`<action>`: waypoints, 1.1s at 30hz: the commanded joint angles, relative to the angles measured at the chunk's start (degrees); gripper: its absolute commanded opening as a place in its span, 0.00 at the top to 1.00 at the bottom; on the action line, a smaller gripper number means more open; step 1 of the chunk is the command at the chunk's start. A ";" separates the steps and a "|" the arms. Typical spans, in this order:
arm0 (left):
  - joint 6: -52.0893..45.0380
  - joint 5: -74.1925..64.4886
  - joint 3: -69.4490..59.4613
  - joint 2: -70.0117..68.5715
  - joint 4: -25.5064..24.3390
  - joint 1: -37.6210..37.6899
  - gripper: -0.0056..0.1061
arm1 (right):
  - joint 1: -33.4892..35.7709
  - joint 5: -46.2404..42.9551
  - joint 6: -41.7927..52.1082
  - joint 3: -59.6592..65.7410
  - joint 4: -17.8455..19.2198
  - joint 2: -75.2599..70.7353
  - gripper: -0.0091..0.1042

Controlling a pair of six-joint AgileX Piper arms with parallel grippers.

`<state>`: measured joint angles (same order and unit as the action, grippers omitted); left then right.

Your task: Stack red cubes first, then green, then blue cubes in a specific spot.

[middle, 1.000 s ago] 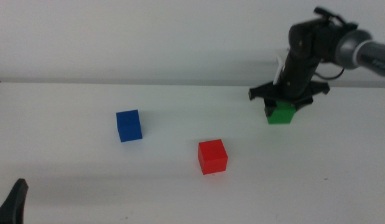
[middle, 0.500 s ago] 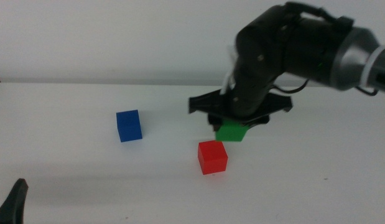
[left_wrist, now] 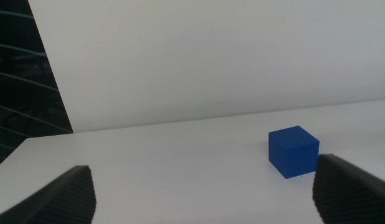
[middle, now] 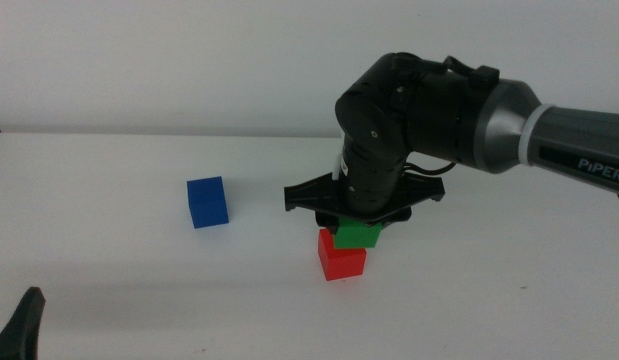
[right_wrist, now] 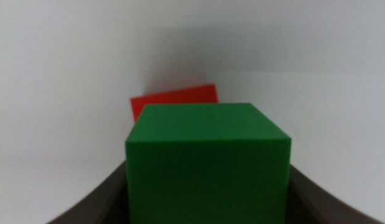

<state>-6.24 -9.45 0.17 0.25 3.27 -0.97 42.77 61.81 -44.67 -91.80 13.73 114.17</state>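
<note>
White worktop (middle: 109, 300); right claw (middle: 361, 222) clamped on green cube (middle: 358, 236) just above red cube (middle: 341, 262); rigid, light, gripped by side faces; left claw (left_wrist: 204, 186) spread, idle

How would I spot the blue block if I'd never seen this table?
Start at the big dark right arm's gripper holding a green cube over a red cube. The blue cube sits alone on the table's left, untouched.

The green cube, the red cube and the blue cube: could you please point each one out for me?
green cube (middle: 358, 236), middle view, its front face below the right gripper.
red cube (middle: 341, 264), middle view, its front face, under the green one.
blue cube (left_wrist: 293, 153), left wrist view, its front face.
</note>
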 commanded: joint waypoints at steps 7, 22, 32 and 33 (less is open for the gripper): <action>0.26 0.92 -2.26 -2.32 0.08 -0.14 0.11 | 0.05 -2.91 3.67 -0.81 -0.70 1.83 0.80; 0.26 0.92 -2.26 -2.32 0.08 -0.14 0.11 | 0.05 -2.07 4.19 -1.63 0.11 3.64 0.80; 0.26 0.92 -2.26 -2.32 0.08 -0.14 0.11 | 0.05 -1.73 4.19 -1.54 0.47 5.59 0.80; 0.26 0.92 -2.26 -2.32 0.08 -0.14 0.11 | 0.05 -1.73 4.19 -1.54 0.36 5.71 0.80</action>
<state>-6.24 -9.45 0.17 0.25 3.27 -0.97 42.77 59.39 -40.86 -93.30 13.64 118.91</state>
